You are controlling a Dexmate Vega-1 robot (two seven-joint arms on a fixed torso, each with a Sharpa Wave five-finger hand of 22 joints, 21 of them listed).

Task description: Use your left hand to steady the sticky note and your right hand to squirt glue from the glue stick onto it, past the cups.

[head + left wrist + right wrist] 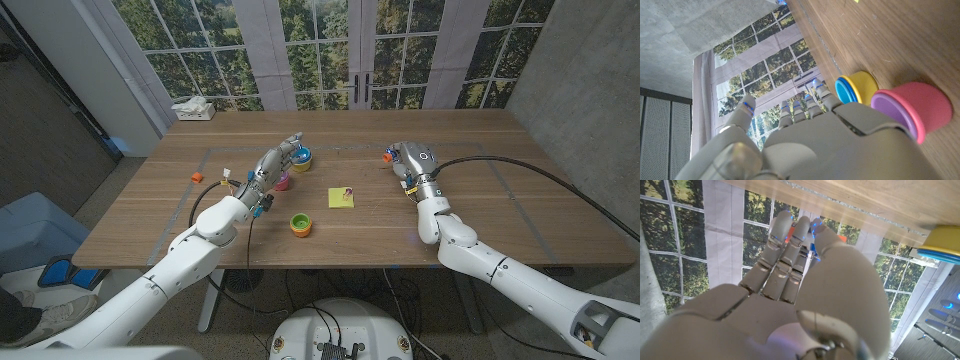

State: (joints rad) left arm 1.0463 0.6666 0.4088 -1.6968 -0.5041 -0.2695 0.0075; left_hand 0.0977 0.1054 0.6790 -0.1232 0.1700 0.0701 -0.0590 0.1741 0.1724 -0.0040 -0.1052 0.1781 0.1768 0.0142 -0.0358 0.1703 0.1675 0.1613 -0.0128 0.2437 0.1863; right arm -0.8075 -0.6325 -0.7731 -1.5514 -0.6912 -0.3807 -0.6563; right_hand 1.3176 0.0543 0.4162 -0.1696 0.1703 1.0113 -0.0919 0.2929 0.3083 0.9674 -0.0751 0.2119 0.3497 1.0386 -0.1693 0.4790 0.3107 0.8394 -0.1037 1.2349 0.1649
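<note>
- yellow sticky note [341, 198] lay loose on the wooden table [480, 215], with neither hand touching it.
- left hand [272, 166] hovered well to the left of the note, fingers straight and holding nothing, right over the pink cup [283, 181] and the blue-and-yellow cup [299, 157]; reaching across could have knocked them.
- a green-and-orange cup [300, 224] stood near the note's left corner, another thing to clip.
- right hand [411, 162] hung right of the note, an orange-tipped thing, probably the glue stick [386, 155], at its fingers; whether they pinched it, i could not tell.
- glue squeezed onto an unpinned note could have dragged it.
</note>
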